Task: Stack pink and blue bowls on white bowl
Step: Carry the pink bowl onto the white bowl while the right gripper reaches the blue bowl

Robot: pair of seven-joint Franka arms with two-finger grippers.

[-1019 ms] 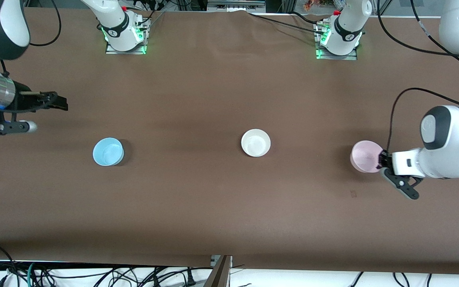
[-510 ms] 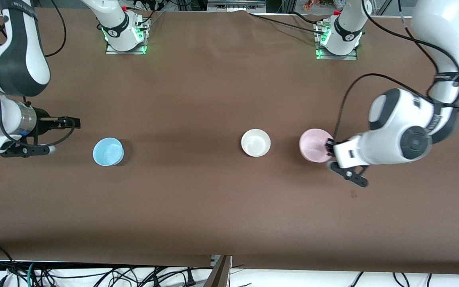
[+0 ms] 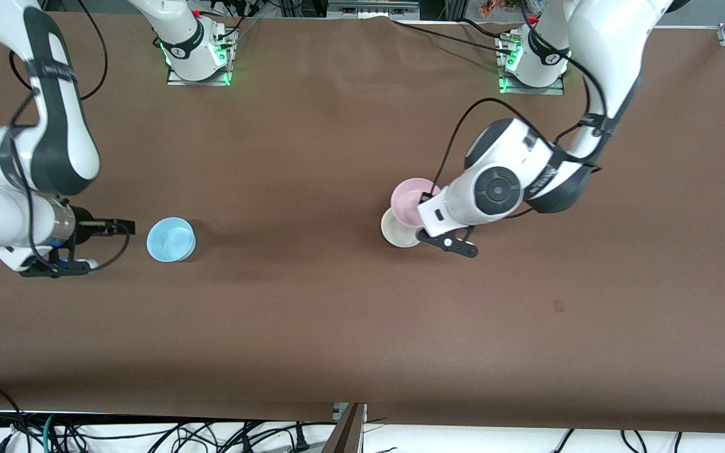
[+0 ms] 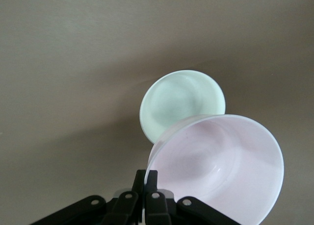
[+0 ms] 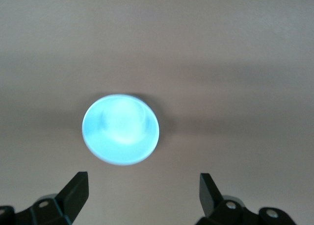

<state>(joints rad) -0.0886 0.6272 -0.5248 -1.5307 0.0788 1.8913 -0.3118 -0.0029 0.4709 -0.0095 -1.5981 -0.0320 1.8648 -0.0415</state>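
My left gripper (image 3: 424, 204) is shut on the rim of the pale pink bowl (image 3: 410, 197) and holds it in the air, tilted, partly over the white bowl (image 3: 396, 234). In the left wrist view the gripper (image 4: 148, 179) pinches the pink bowl's (image 4: 222, 167) wall, with the white bowl (image 4: 179, 100) on the table below. The light blue bowl (image 3: 171, 239) stands toward the right arm's end of the table. My right gripper (image 3: 118, 226) hovers high just beside it. In the right wrist view it (image 5: 142, 187) stands open and empty, with the blue bowl (image 5: 120, 129) ahead of its fingers.
A brown cloth (image 3: 312, 314) covers the table. The two arm bases (image 3: 199, 60) (image 3: 532, 63) stand at the edge farthest from the front camera. Loose cables (image 3: 211, 434) lie past the nearest edge. A small dark mark (image 3: 557, 306) shows on the cloth.
My left arm has carried the pink bowl from its end of the table to over the white bowl. My right gripper has come in beside the blue bowl.
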